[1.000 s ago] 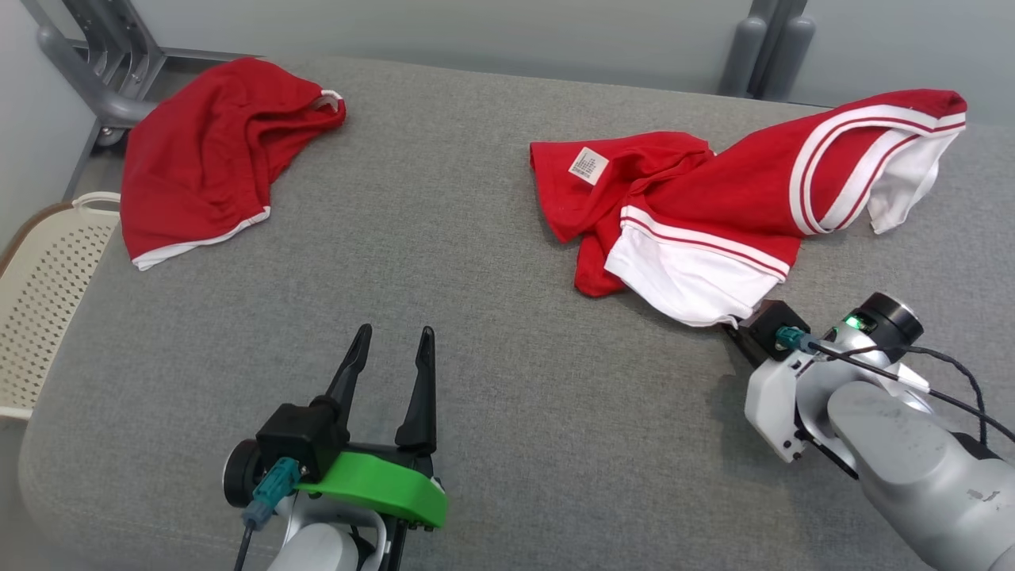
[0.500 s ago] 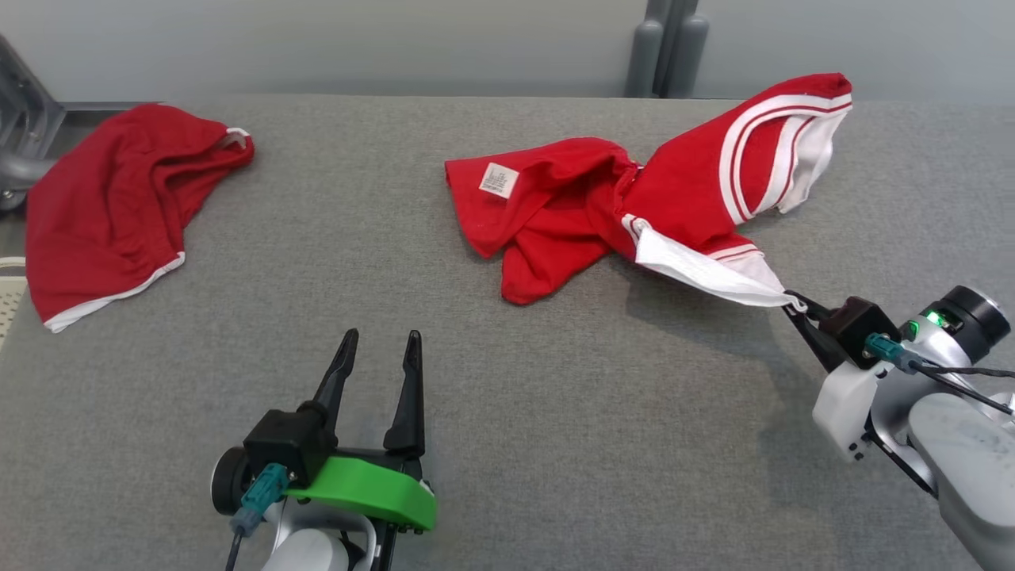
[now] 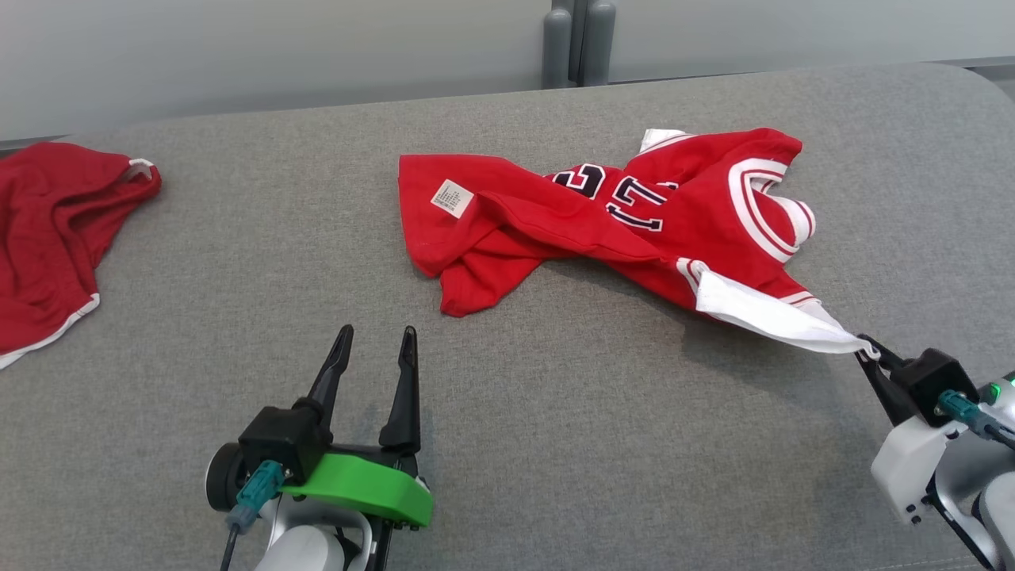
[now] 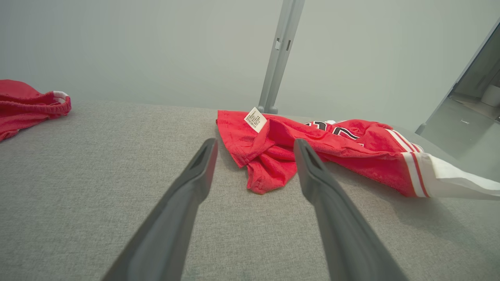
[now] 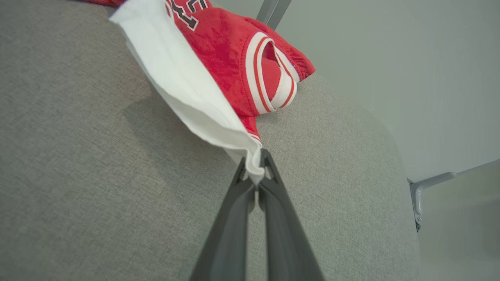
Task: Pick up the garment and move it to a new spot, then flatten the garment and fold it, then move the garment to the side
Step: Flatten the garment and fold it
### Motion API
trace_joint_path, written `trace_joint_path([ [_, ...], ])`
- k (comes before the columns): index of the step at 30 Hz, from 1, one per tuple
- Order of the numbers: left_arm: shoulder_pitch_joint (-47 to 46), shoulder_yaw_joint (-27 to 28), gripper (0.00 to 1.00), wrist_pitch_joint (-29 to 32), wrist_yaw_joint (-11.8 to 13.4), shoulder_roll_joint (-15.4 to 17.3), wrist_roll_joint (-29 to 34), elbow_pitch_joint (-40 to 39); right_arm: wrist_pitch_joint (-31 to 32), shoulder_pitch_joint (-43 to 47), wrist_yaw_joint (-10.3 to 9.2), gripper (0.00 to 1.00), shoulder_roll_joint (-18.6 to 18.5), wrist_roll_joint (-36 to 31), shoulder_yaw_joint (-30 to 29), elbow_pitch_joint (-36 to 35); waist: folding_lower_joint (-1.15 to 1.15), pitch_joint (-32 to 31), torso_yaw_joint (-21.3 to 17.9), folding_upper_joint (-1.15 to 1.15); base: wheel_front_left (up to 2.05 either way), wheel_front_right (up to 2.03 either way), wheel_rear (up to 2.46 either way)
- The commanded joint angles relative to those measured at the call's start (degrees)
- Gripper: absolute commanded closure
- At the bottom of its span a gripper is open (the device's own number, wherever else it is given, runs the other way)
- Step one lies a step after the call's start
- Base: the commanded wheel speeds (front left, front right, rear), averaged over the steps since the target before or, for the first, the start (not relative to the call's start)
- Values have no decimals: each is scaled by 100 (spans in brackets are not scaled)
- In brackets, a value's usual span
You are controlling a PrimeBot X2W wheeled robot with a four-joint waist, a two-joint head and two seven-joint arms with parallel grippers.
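Corner pinch: right gripper (image 3: 866, 358) clenched on the jersey (image 3: 634, 230); left gripper (image 3: 377, 337) spread wide, grasping nothing.

The right gripper sits at 4 o'clock in the head view, its two fingers closed on the tip of one white panel (image 3: 777, 321), which lifts off the grey table (image 3: 555, 444) and stretches toward 10 o'clock into the crumpled red body lying at about 1 o'clock. The left gripper is at 7 o'clock, its two fingers pointing to 12, apart from the cloth. Count: two red garments, the jersey and a second red piece (image 3: 47, 230) with white trim at 9 o'clock, well apart. Writing: navy white-edged numerals (image 3: 614, 194), partly folded under (a "2" leads, the rest unsure). One white label (image 3: 452, 198) at the jersey's 10 o'clock corner, print too small to read.
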Motion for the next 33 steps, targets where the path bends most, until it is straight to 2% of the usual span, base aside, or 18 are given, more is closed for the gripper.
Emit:
trace_joint_path([
  [1,-90,-1,0,-9,-1,58,-6,-16,3,136,-10,100,38,-72,-66,-5,0,26,-26,0,0,0,0],
  [9,-106,-19,0,19,-2,76,-40,8,-421,530,-10,100,294,-438,-460,544,0,13,29,0,0,0,0],
  [14,-80,-13,0,17,6,71,-82,56,-790,505,-10,100,598,-668,-531,990,0,-24,18,0,0,0,0],
  [15,-77,-13,0,16,4,69,-97,70,-864,489,-10,96,660,-705,-533,1096,0,-35,10,0,0,0,0],
  [17,-57,-16,0,15,-1,67,-124,116,-1070,422,-10,53,805,-758,-535,1359,0,-85,-20,0,0,0,0],
  [18,-57,-16,0,15,-1,67,-124,116,-1070,422,-10,53,805,-758,-535,1359,0,-85,-20,0,0,0,0],
  [19,-46,-13,0,14,1,70,-126,128,-1117,398,-10,0,846,-748,-535,1433,0,-104,-36,0,0,0,0],
  [26,24,16,0,5,44,99,-159,141,-1311,341,-10,0,921,-618,-623,1574,0,-210,-201,0,0,0,0],
  [33,55,14,0,0,65,93,-187,159,-1162,470,-10,0,668,-553,-740,1184,0,-298,-357,0,0,0,0],
])
